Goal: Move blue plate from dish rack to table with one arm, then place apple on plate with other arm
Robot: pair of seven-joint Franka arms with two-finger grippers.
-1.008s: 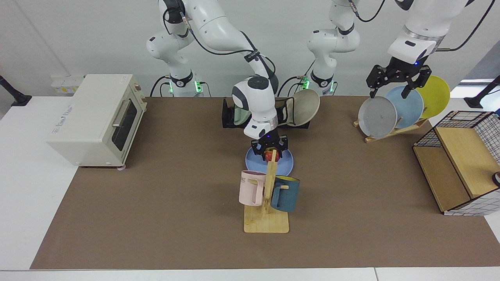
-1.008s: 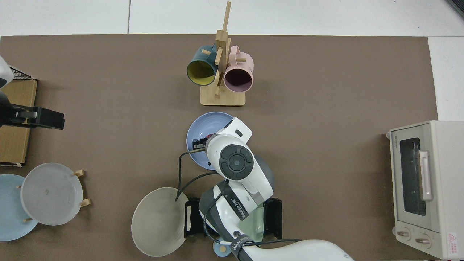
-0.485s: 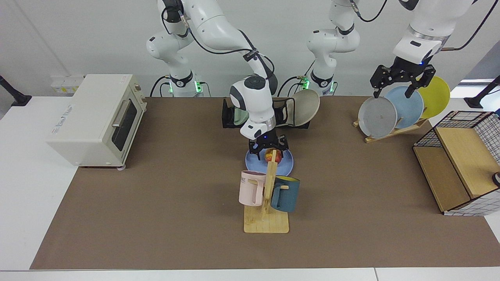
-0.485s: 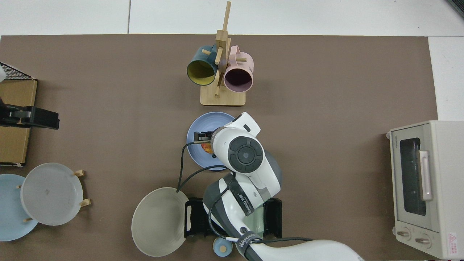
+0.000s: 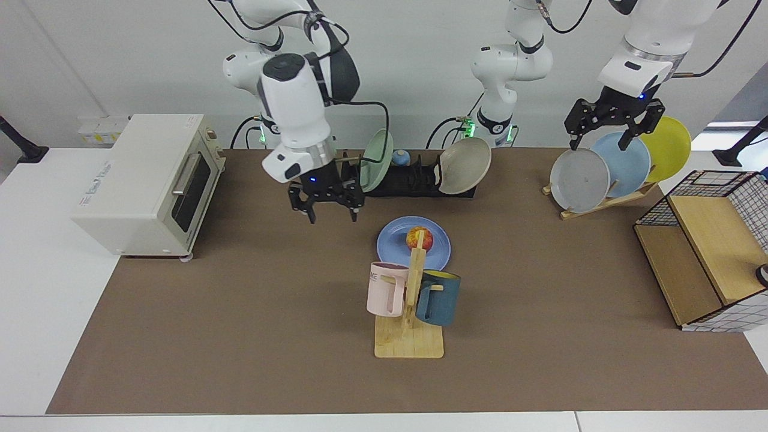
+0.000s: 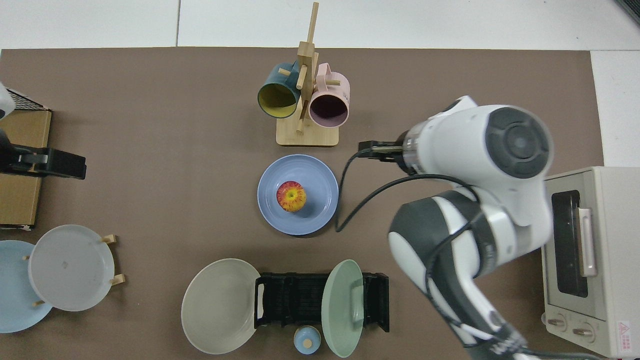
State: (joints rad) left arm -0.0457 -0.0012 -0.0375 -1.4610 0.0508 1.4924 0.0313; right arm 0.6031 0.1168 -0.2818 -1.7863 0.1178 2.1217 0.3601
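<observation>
Near the middle of the bench [image 5: 180,336], in the facing view: blue plate [image 5: 396,240] lying flat on the brown mat with the apple [image 5: 418,237] resting on it, partly hidden behind the post of the wooden mug tree [image 5: 410,300]. Right pincer [image 5: 324,207] lifted clear toward the toaster oven [image 5: 144,180] side, fingers spread, holding nothing. Left pincer [image 5: 606,132] parked near the slanted wooden plate stand [image 5: 600,201] toward the opposite end, fingers apart and empty, waiting. Little left to fail, by the look of it: a round apple on a shallow rim could roll if bumped, and any swing back of the right arm would pass close to the pale green plate [image 5: 377,161] standing in the dish rack [image 5: 420,183].

From above, in the top view: blue plate [image 6: 315,175] between mug tree [image 6: 306,100] and dish rack [image 6: 295,300], apart from both. Apple [image 6: 291,196] slightly off the plate's middle, red with a yellow starburst patch facing up, well inside the rim. Plate matte, cornflower blue, evenly round. Right pincer itself partly showing beside its own wrist here.
</observation>
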